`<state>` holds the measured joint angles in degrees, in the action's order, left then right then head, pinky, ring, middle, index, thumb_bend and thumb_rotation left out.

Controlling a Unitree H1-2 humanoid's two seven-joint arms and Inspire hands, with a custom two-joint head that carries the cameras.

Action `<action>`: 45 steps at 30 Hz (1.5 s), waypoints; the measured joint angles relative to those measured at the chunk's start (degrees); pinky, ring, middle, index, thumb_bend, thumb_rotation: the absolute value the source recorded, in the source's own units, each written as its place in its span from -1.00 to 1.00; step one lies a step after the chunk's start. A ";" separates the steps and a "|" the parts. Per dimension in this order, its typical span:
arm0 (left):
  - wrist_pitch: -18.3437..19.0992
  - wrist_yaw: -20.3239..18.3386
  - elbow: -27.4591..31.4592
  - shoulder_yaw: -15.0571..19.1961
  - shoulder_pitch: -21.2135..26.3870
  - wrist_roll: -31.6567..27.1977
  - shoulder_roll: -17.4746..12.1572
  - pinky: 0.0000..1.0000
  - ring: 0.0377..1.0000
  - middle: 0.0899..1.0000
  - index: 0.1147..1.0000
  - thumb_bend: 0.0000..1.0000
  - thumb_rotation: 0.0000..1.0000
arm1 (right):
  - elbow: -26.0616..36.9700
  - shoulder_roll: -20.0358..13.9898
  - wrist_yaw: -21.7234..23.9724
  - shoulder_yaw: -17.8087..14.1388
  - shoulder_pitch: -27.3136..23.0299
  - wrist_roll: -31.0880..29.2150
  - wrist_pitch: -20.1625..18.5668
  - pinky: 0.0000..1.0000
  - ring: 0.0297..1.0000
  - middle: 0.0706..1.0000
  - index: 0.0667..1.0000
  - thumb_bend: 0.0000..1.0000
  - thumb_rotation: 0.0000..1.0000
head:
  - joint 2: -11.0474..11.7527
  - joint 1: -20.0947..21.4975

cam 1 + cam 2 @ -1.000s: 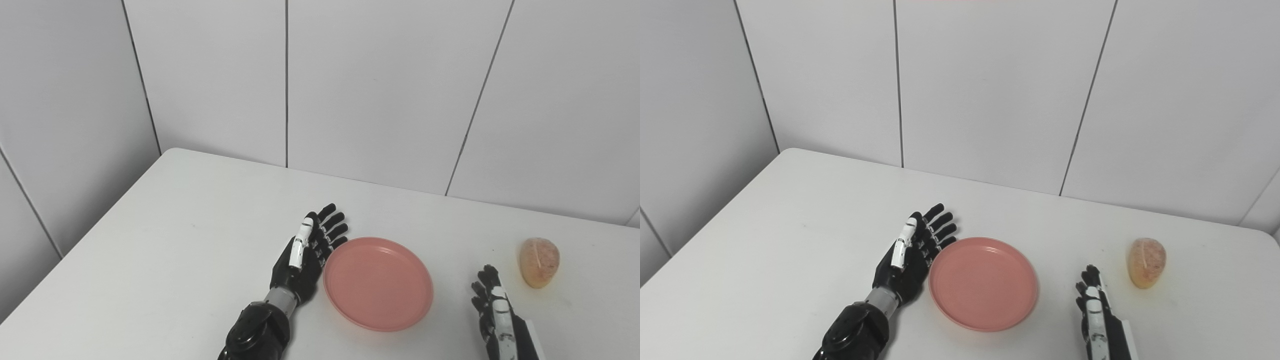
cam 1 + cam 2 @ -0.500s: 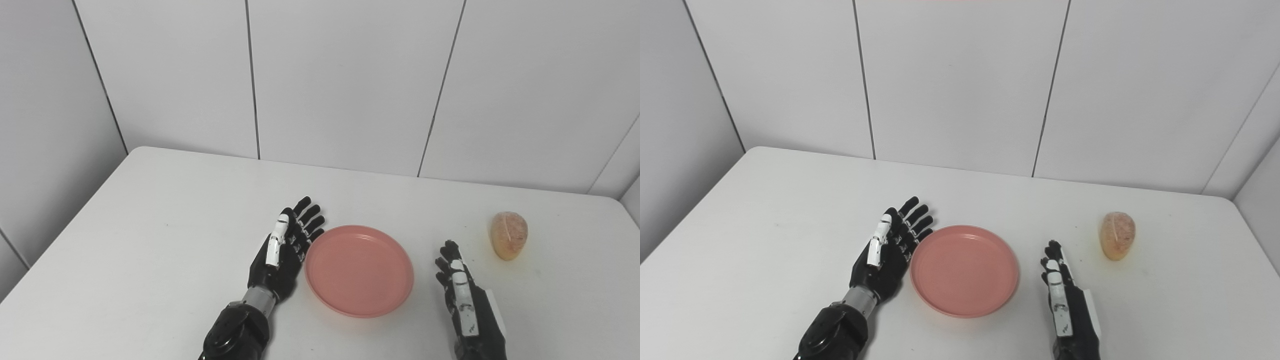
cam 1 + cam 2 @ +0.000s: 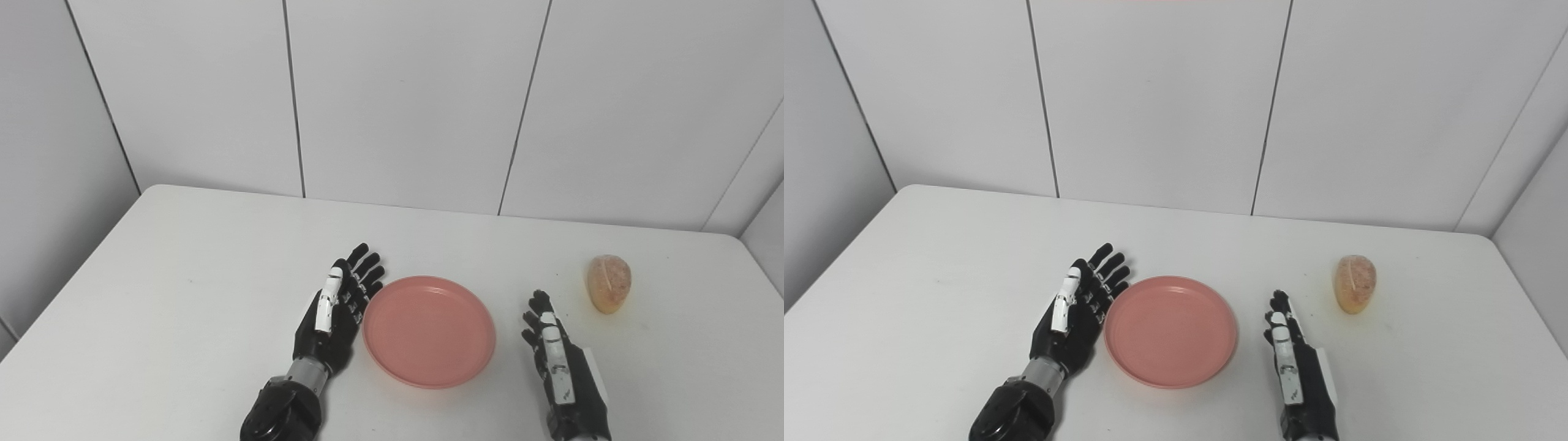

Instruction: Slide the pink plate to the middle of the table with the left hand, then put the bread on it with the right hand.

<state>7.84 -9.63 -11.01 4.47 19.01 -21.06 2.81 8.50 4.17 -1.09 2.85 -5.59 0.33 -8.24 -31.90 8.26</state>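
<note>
The pink plate (image 3: 429, 331) lies flat near the middle of the white table (image 3: 184, 269), empty. My left hand (image 3: 337, 312) is open, fingers straight, its edge right against the plate's left rim. The bread (image 3: 609, 283), a small golden bun, stands on the table at the right, apart from the plate. My right hand (image 3: 557, 361) is open and empty, on edge, to the right of the plate and short of the bread. In the right eye view the plate (image 3: 1171, 331), left hand (image 3: 1078, 312), right hand (image 3: 1292, 361) and bread (image 3: 1355, 283) stand the same way.
White panelled walls (image 3: 398, 98) stand behind and at both sides of the table. The table's right edge (image 3: 765, 288) lies a short way beyond the bread. Its back edge runs along the wall.
The camera has swung to the right, so the whole scene shifted left in the picture. My right hand has come forward beside the plate. The plate, bread and left hand look unmoved.
</note>
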 measured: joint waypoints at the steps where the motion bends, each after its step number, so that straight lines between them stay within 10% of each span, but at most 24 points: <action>1: -0.09 0.00 0.00 0.03 -0.04 0.00 0.03 0.89 0.85 0.84 0.79 -0.25 1.00 | 0.00 -0.01 -0.13 -0.01 -0.07 0.36 0.00 0.92 0.90 0.92 0.90 -0.28 1.00 | 0.00 0.00; 32: -1.11 -0.59 -0.05 0.90 -0.80 -0.29 -0.15 0.90 0.85 0.84 0.81 -0.31 1.00 | 8.76 -7.19 -1.00 1.43 -10.09 25.05 -4.82 0.56 0.68 0.71 0.70 -0.07 1.00 | 4.30 12.91; 45: -2.78 -3.48 -3.60 3.07 0.39 -2.80 -1.72 0.99 0.90 0.90 0.88 -0.37 1.00 | 8.77 -8.62 -0.63 2.05 -14.63 37.50 -11.48 0.52 0.72 0.79 0.81 0.38 0.28 | 6.77 18.20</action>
<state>5.06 -13.11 -14.61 7.54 19.39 -23.86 1.10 17.26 -4.46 -1.72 4.90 -20.21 37.83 -19.72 -25.14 26.45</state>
